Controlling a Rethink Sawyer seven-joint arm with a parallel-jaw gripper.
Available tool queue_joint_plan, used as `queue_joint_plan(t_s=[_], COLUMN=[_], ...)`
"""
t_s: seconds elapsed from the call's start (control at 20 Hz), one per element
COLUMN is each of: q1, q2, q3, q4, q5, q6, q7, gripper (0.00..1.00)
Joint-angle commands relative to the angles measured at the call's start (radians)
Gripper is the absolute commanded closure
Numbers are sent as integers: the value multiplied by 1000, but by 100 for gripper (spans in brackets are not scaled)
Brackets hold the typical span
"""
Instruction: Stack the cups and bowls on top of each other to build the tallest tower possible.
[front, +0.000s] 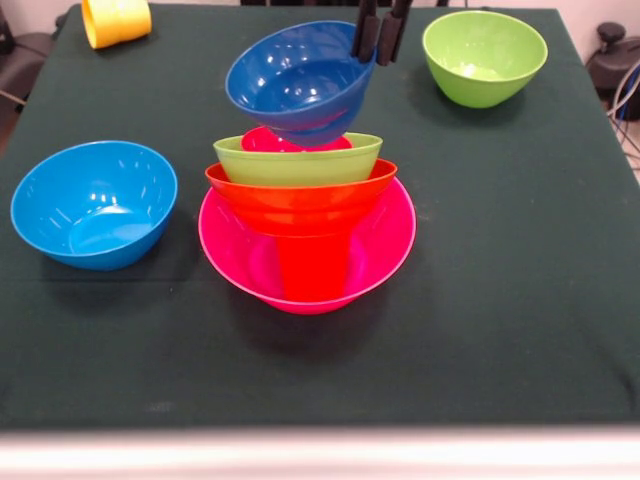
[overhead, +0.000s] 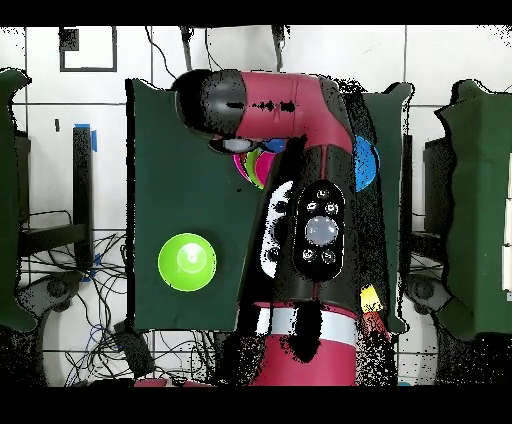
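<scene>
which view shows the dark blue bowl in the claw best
The front view: the dark blue bowl hangs tilted above the tower, its rim pinched by the claw. In the overhead view the arm covers it.

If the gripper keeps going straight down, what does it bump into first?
The gripper grips the dark blue bowl's rim. Straight down, that bowl would probably meet the red bowl nested in the lime green bowl first; depth is uncertain.
</scene>
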Motion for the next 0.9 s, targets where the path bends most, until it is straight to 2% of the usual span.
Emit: queue_joint_plan(t_s=[0.05,0.2,0.45,0.9], q1=[12,11,-16,-31], q2=[20,24,14,12], q3=[65,60,72,75], q4=[-8,-3,71,101], q5=[13,6,4,-12], q6=[46,41,-26,-58], q7=[83,76,38,11], gripper=[100,100,100,100])
